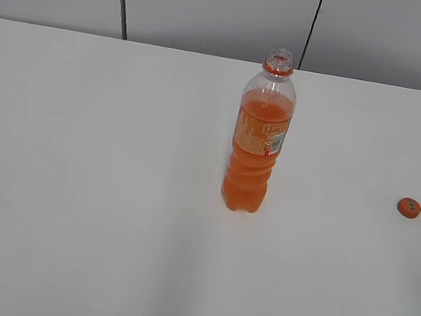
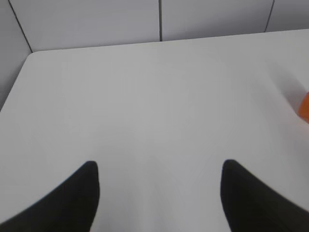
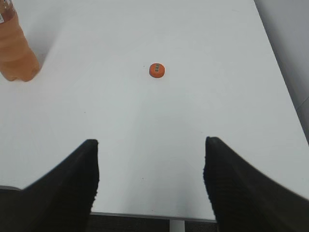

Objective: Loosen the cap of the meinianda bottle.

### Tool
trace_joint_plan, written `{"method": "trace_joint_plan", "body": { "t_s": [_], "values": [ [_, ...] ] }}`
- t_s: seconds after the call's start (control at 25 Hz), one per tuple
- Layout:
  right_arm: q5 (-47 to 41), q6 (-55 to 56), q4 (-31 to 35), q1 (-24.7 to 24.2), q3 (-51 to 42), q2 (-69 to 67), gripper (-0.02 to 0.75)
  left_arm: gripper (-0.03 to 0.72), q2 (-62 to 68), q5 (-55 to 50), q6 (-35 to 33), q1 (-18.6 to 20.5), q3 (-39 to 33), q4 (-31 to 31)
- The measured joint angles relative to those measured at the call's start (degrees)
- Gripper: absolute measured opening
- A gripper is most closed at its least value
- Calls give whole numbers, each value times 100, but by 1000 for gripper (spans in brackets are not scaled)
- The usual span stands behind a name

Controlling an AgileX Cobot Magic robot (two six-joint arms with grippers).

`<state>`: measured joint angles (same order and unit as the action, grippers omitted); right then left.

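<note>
Cap (image 1: 409, 207): we see it lying flat on the table, off the bottle and well apart from it, out at about 3 o'clock of the bottle in the exterior view; in the right wrist view it sits at about 12 o'clock of the gripper, dark markings up.
Meinianda bottle (image 1: 259, 138): it stands upright near the middle of the table with its threaded neck bare, so we judge the cap is already beyond loosened.
Step in hand: we judge nothing is left to twist; doing this well now means keeping both arms back and low-risk, with no sweep toward the open bottle, which would spill if knocked.
Right gripper (image 3: 150, 186): its two dark fingers (image 3: 72, 186) are spread wide with nothing between them, hovering near the table's front edge.
Left gripper (image 2: 159, 193): also parted and empty over bare table; we catch only an orange sliver of the bottle at 3 o'clock of its view.
Materials: clear thin plastic bottle, waisted and ribbed low down, orange liquid filling most of it, glossy orange label with a white patch, orange neck ring.
Cap shape: a small round disc that looks like hard plastic.
Table (image 1: 70, 184): plain white, matte, smooth.
Wall (image 1: 218, 7): pale grey panels with dark seams behind.
</note>
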<state>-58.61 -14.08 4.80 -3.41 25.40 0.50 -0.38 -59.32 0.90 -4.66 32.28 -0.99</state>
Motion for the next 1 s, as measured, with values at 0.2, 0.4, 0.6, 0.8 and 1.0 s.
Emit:
{"method": "trace_joint_plan", "body": {
  "t_s": [0.2,0.4,0.6,0.8,1.0],
  "values": [
    [0,0,0,0,0,0,511,482,0,0,0,245,0,0],
    [0,0,0,0,0,0,511,482,0,0,0,417,0,1],
    [0,0,0,0,0,0,511,482,0,0,4,441,0,1],
    [0,0,0,0,0,0,511,482,0,0,4,441,0,1],
    [0,0,0,0,0,0,511,482,0,0,4,441,0,1]
  ]
}}
